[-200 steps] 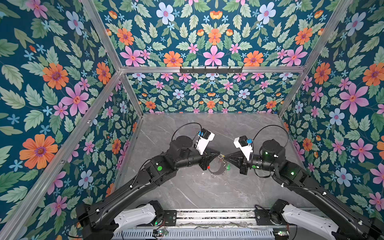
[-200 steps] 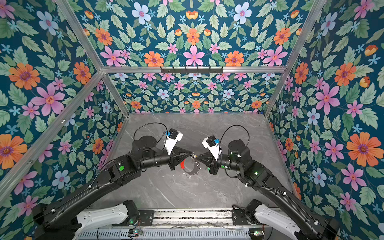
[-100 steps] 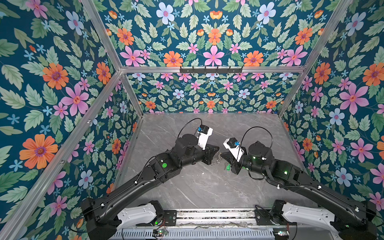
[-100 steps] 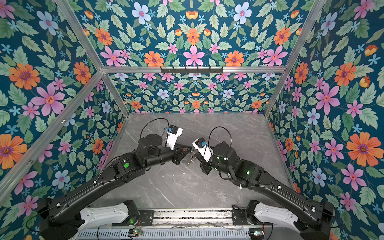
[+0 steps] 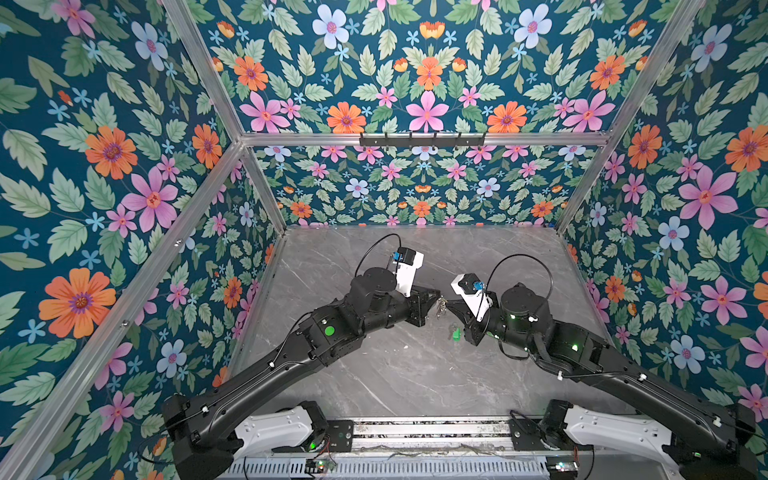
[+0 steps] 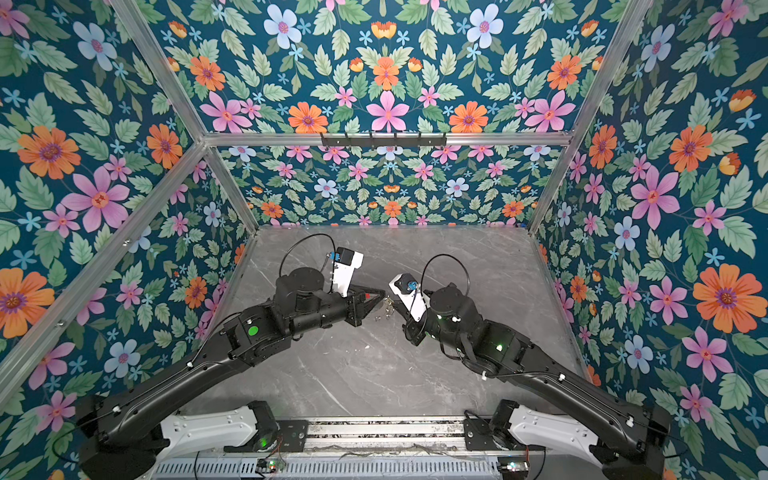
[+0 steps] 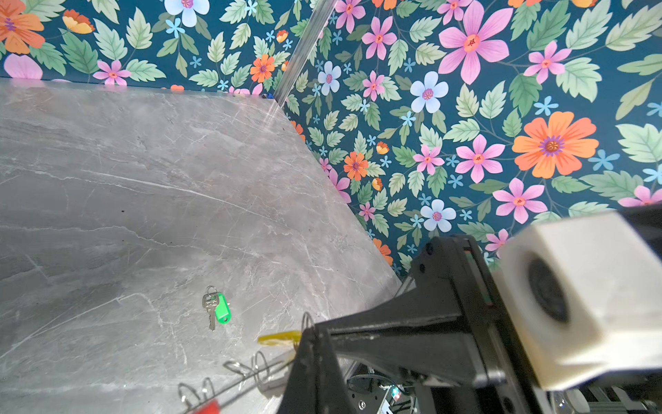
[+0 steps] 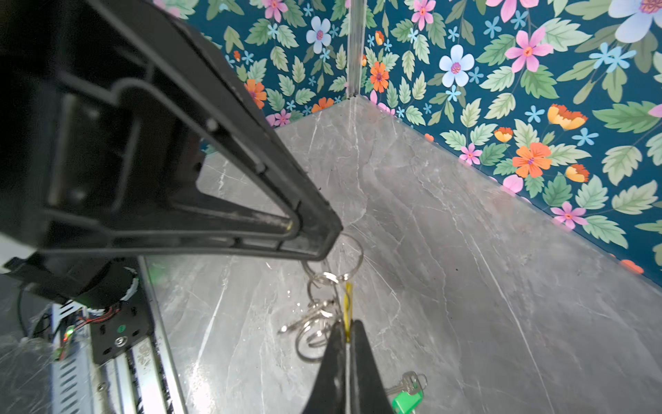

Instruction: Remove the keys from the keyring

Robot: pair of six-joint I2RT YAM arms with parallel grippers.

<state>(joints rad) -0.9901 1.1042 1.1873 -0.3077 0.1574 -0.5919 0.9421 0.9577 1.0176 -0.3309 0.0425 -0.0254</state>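
Note:
The keyring (image 7: pixel 240 384), a thin dark hoop with a red segment (image 7: pixel 209 408) and silver split rings (image 8: pixel 324 279), hangs edge-on above the table between both grippers. My left gripper (image 5: pixel 437 296) is shut, with the keyring at its tip (image 8: pixel 327 247). My right gripper (image 5: pixel 449 302) faces it, its fingers pinched on the yellow tag (image 8: pixel 348 297) of one key; the tag sticks out of its tip (image 7: pixel 279 338). The green-tagged key (image 7: pixel 218 310) lies loose on the marble (image 5: pixel 456 333), just under the right wrist.
The grey marble table (image 5: pixel 395 374) is boxed in by floral walls on three sides, with aluminium posts at the back corners (image 5: pixel 582 187). A metal rail (image 5: pixel 428 432) with the arm bases runs along the front edge.
Both grippers have moved toward the back of the table. The keyring, seen earlier as a flat hoop between them, now hangs edge-on. The green-tagged key has not moved.

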